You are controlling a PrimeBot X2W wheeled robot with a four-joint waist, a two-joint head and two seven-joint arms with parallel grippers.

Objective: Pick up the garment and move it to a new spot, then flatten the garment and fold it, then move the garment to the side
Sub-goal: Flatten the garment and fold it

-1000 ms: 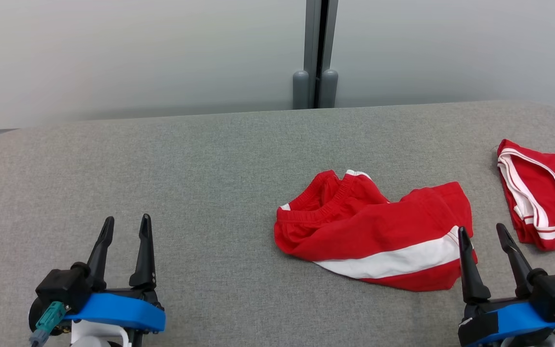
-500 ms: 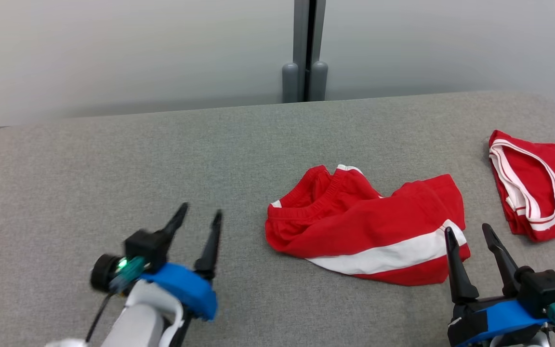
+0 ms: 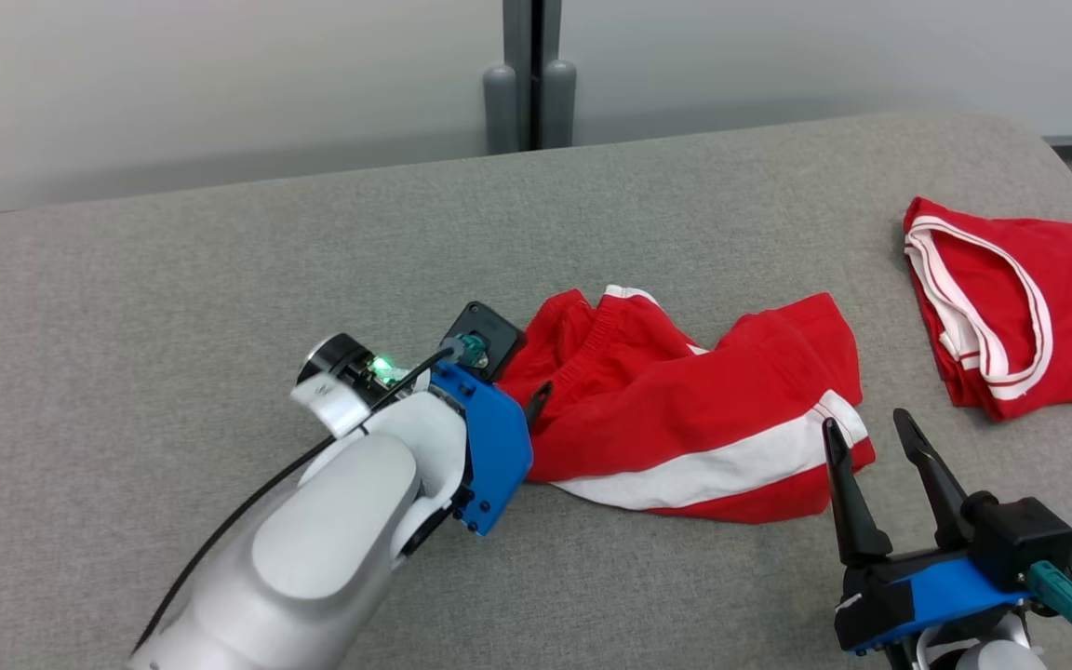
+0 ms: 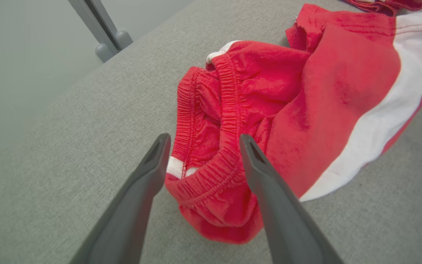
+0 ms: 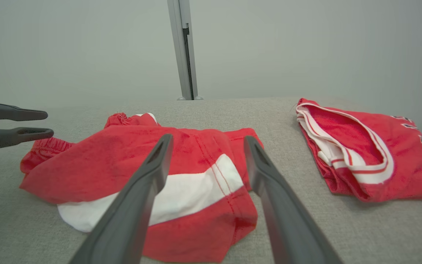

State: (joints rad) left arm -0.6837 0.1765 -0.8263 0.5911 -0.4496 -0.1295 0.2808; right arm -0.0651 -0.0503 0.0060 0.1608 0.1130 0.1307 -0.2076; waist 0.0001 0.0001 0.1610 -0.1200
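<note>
Now | 2 garments: shorts (image 3: 685,419), jersey (image 3: 992,307) | left gripper (image 4: 203,138) fingers spread at shorts' waistband | right gripper (image 3: 867,421) fingers spread, empty

- The left gripper (image 4: 203,141) has been moved from the lower left corner of the head view, across the grey surface (image 3: 173,279), to the left end of the red shorts (image 3: 685,419).
- It has been turned, so its fingers are now pointed at the shorts and not up the view.
- The stretchy waistband (image 4: 229,95) is now seen between its two fingers; whether it is touched cannot be told.
- The pale forearm (image 3: 313,549) has been brought into the head view.
- The head camera has been turned, so everything is shifted to the left and more of the red jersey (image 3: 1011,326) is shown.
</note>
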